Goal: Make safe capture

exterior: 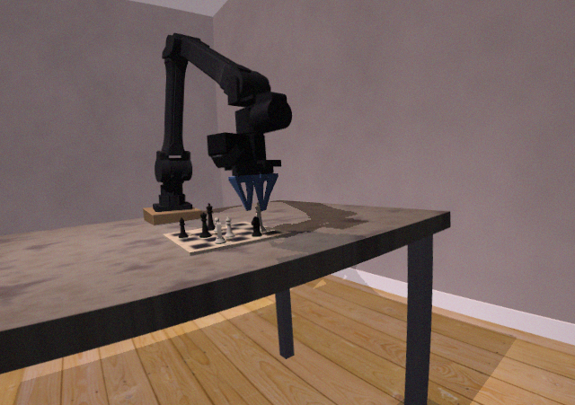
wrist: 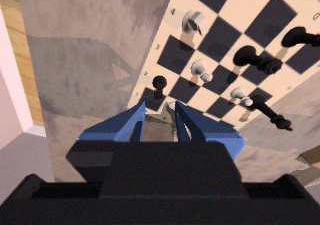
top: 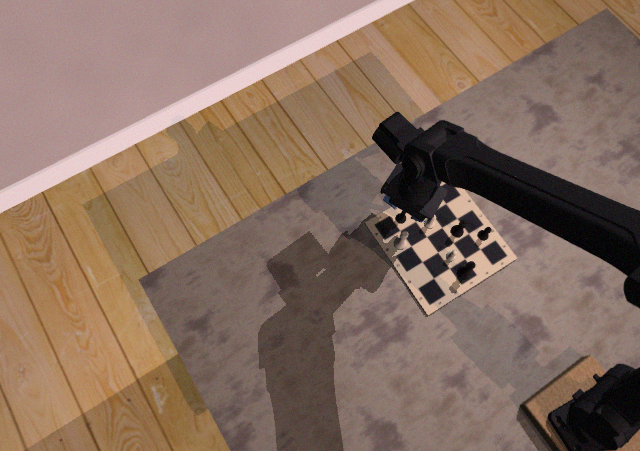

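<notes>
A small chessboard (top: 409,282) (exterior: 195,248) (wrist: 220,7) lies on the grey table. My blue-fingered gripper (exterior: 254,204) (wrist: 160,106) hangs over the board's far corner, fingers partly open and gripping nothing. A tall white piece (top: 429,223) (exterior: 259,218) (wrist: 172,106) stands right under it, its top level with the fingertips and near one finger. A black pawn (top: 400,217) (exterior: 255,225) (wrist: 159,82) stands one square beside it. Other white pieces (top: 400,239) (wrist: 200,70) (wrist: 192,21) and black pieces (top: 457,229) (top: 467,269) (wrist: 250,57) stand upright across the board.
The arm's base (top: 594,415) (exterior: 172,201) sits on a wooden block at the table's near right in the top view. The table edge (exterior: 324,257) lies close beyond the board's far corner. The wood floor (top: 129,203) lies below.
</notes>
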